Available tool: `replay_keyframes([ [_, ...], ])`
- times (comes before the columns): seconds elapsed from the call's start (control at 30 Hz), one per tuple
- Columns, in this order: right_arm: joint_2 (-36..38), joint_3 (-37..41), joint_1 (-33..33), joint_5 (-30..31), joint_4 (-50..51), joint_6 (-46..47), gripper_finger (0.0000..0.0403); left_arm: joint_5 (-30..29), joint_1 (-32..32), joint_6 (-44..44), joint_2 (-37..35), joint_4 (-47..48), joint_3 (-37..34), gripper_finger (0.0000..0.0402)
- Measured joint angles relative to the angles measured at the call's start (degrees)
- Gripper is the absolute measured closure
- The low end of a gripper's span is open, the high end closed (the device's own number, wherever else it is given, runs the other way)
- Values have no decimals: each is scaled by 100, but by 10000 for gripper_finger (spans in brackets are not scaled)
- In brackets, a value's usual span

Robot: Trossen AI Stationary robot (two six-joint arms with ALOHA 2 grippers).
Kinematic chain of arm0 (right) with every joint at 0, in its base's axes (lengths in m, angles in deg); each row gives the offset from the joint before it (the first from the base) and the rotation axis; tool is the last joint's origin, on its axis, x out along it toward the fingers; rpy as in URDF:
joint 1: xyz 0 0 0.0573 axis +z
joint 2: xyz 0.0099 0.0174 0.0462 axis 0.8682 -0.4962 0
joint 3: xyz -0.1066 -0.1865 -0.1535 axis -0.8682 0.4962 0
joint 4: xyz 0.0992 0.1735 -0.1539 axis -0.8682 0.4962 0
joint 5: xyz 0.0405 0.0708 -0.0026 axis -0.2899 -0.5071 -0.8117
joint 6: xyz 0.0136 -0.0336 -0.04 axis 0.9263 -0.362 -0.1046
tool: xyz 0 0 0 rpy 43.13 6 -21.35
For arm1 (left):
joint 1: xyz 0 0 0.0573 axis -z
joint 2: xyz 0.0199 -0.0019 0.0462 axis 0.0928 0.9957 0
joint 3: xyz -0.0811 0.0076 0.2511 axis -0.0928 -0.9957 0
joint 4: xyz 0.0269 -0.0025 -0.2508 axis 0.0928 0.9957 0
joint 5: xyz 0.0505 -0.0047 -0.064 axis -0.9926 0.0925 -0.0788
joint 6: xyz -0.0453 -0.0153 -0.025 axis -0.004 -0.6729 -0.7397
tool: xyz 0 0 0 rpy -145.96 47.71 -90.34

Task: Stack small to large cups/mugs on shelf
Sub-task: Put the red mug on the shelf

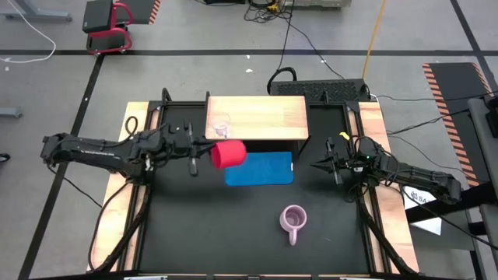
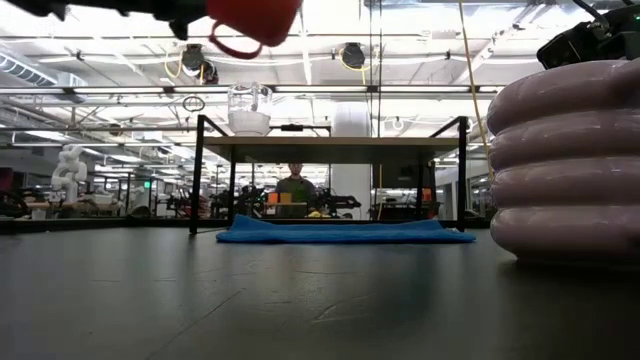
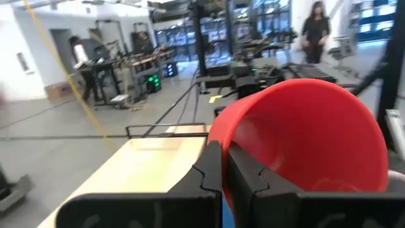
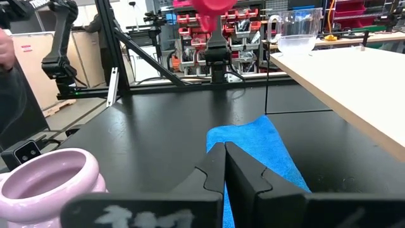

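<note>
Left gripper (image 1: 208, 148) clenches red mug (image 1: 228, 154) beside shelf (image 1: 264, 117); right gripper (image 1: 317, 164) clenched.

Three handled cups are in view: one clear glass cup (image 1: 220, 124) at about eleven o'clock on the one wooden shelf (image 1: 264, 117), one red mug (image 1: 228, 154) at the shelf's seven o'clock, and one ribbed lilac mug (image 1: 292, 221) toward six o'clock. One blue mat (image 1: 259, 169) lies between.
</note>
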Motion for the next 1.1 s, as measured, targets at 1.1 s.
replay_keyframes([
  [1.1, 2, 2, 0, -2, -13, -5, 403, -299, -1434, -875, 2666, 3224, 4195, 398],
])
